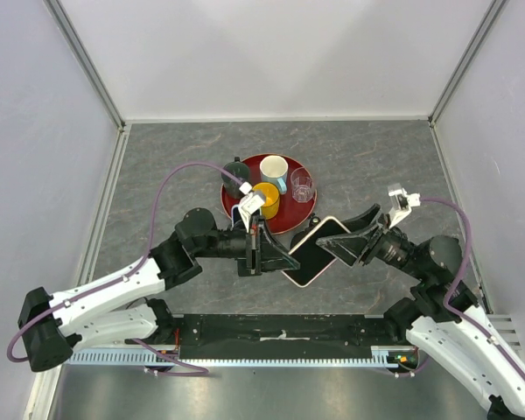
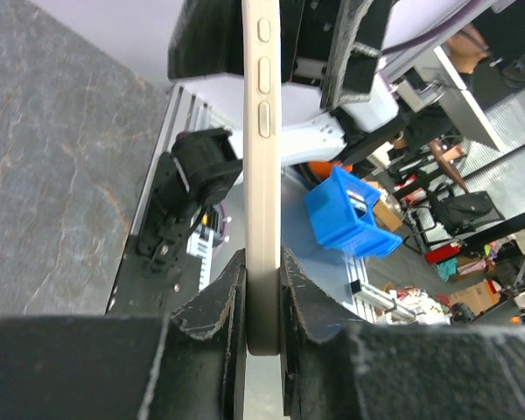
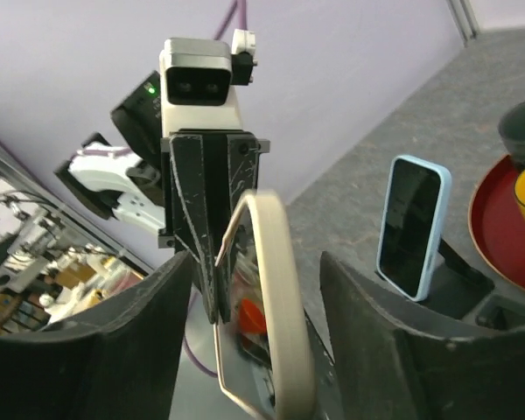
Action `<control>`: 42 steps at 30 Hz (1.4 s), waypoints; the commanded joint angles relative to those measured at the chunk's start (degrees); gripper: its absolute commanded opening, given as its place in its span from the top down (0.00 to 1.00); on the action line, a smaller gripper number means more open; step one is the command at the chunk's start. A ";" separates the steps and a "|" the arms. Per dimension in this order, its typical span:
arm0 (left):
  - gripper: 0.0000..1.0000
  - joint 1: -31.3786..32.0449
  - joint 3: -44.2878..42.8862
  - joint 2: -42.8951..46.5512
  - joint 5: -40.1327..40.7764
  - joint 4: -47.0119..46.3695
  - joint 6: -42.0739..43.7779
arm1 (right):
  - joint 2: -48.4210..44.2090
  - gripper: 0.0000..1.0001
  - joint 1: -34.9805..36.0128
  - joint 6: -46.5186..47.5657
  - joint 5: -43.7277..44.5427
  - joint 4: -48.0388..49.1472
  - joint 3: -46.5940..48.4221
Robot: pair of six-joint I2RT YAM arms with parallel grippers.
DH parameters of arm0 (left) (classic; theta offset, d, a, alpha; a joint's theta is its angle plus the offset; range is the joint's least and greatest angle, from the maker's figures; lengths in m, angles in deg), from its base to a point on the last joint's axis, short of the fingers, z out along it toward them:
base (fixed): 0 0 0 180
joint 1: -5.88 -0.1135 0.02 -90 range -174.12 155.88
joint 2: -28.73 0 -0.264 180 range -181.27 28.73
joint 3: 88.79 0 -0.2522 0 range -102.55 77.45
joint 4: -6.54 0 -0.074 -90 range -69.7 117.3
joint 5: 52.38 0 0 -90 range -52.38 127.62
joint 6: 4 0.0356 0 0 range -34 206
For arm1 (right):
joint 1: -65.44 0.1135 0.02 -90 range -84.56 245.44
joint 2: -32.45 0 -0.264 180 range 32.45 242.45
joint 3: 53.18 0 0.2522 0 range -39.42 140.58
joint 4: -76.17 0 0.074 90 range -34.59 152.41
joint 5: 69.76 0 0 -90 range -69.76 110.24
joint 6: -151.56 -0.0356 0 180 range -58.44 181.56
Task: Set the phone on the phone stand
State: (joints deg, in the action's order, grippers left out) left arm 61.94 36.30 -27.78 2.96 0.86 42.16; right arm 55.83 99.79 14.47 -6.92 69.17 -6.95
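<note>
Phone: cream-coloured, seen edge-on, held off the table between my two arms.
Left end effector: clenched on the phone's near end, one finger on each face.
Right end effector: released, with its fingers spread wide on either side of the phone's other end.
Phone stand: black, next to the red tray, and carrying a blue-cased phone.

Red tray mid tabletop, w/ white mug, yellow cup & clear glass on it; dark cup at tray's left edge. Blue bin in bkgd.
</note>
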 commanded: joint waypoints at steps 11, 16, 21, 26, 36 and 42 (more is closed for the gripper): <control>0.98 -1.03 -3.85 12.04 -0.59 20.57 14.56 | 12.04 0.32 0.19 17.45 -18.70 -25.30 14.55; 0.98 -1.12 -4.20 11.69 -0.32 21.02 15.44 | 12.40 0.36 0.19 20.37 -20.56 -28.30 15.52; 0.98 -1.03 -5.17 10.02 -1.64 20.94 15.53 | 14.67 0.48 0.19 21.77 -23.81 -28.21 16.75; 0.98 -1.12 -4.82 9.67 -2.70 19.62 15.27 | 16.70 0.54 0.19 23.01 -26.54 -28.04 17.54; 0.98 -1.12 -4.38 9.31 -4.19 19.62 15.71 | 19.25 0.61 0.19 24.77 -29.71 -27.42 18.60; 0.98 -1.12 -4.38 9.23 -6.65 19.62 16.85 | 18.90 1.00 0.19 25.03 -32.61 -25.75 17.19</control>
State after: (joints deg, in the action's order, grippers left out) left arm 61.04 34.53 -18.84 0.10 25.03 56.61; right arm 75.33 99.81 38.47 -36.53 40.69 9.46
